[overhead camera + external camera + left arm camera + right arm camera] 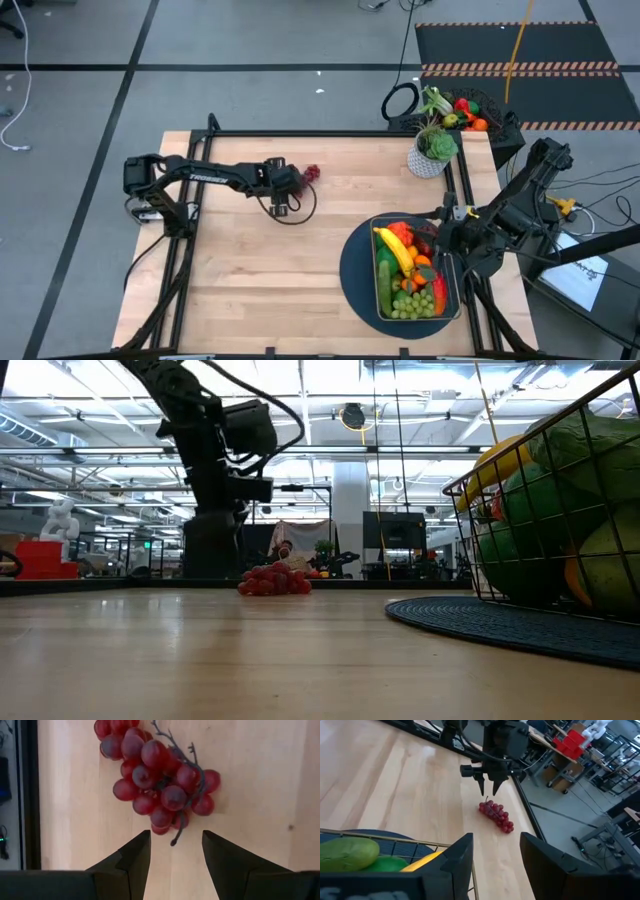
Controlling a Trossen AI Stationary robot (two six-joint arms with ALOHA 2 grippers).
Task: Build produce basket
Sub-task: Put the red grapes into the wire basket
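Grapes (157, 777), a dark red plastic bunch on a brown stem, lie on the bare wooden table (250, 260) near its far edge, with my left gripper (176, 855) poised just above them, fingers parted and holding nothing. To the right, the wire basket (455, 300) sits on the dark round mat (355, 275), filled with banana (395, 248), green grapes (415, 305) and other produce; my right gripper (495, 852) hovers beside it, fingers apart, empty.

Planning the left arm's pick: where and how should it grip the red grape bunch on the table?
From above, with the open left gripper straddling the red grape bunch across its narrow width at the thick middle. It lies flat and elongated; the thin stem looks too slight to hold.
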